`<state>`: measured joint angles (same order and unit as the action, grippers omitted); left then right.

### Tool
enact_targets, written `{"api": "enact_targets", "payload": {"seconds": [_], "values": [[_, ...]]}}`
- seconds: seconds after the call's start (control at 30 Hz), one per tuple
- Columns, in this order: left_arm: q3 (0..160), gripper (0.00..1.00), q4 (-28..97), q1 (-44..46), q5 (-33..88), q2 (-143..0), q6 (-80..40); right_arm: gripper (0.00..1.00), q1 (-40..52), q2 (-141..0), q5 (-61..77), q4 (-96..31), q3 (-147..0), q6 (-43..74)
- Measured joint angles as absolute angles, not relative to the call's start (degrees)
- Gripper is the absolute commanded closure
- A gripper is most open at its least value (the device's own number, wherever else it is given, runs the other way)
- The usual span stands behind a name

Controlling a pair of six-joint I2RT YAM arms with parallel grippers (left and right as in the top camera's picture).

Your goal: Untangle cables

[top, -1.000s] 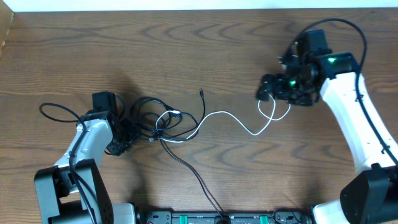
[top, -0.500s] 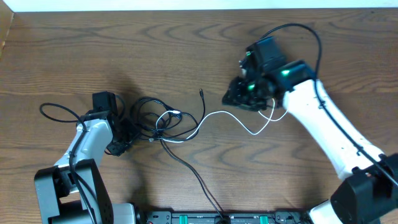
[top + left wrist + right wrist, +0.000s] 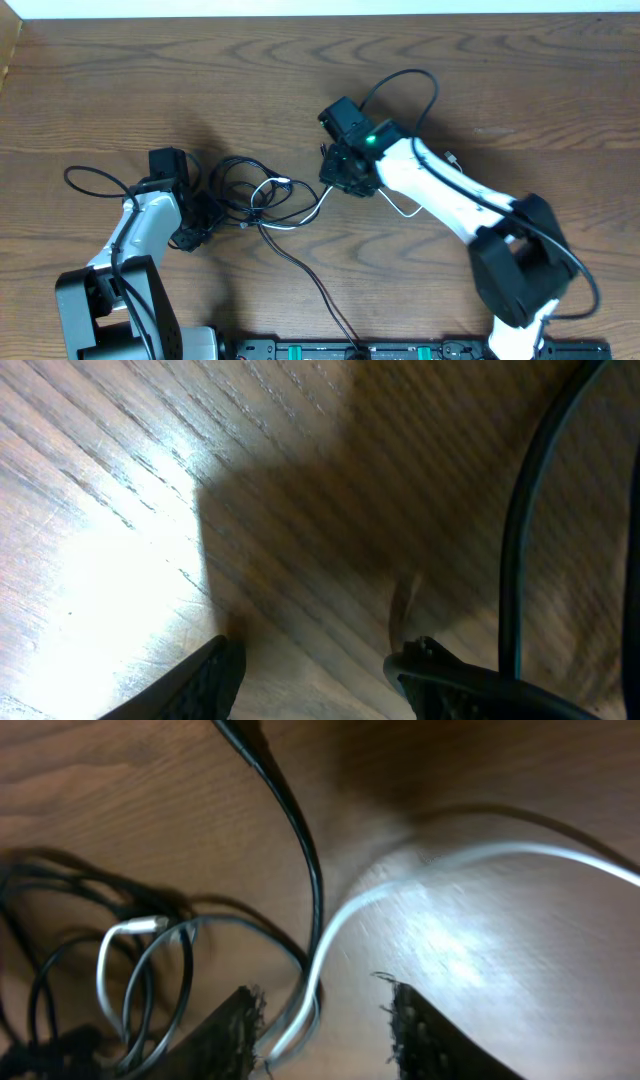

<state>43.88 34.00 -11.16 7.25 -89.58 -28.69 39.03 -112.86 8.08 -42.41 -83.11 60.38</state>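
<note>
Near table (image 3: 150,80) centre, right jaws: apart, astride white cable (image 3: 335,925)
Left jaws: apart, nothing between, beside black cable (image 3: 515,560)

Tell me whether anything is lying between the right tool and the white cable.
Nothing visible does. In the right wrist view the white cable runs straight into the open gap of the right tool. A black cable lies close beside it there, so closing might catch both.
</note>
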Motion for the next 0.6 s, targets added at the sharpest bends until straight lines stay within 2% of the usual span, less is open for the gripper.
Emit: {"api": "enact_targets", "payload": {"seconds": [0.23,0.6], "values": [[43.88,0.45,34.04,-11.16,7.35,-89.58,-28.69,0.66,39.59,-116.53,7.68,-41.04,-83.11,65.65],[43.88,0.45,34.04,-11.16,7.35,-89.58,-28.69,0.68,40.69,-116.71,2.76,-41.04,-83.11,74.76]]}}
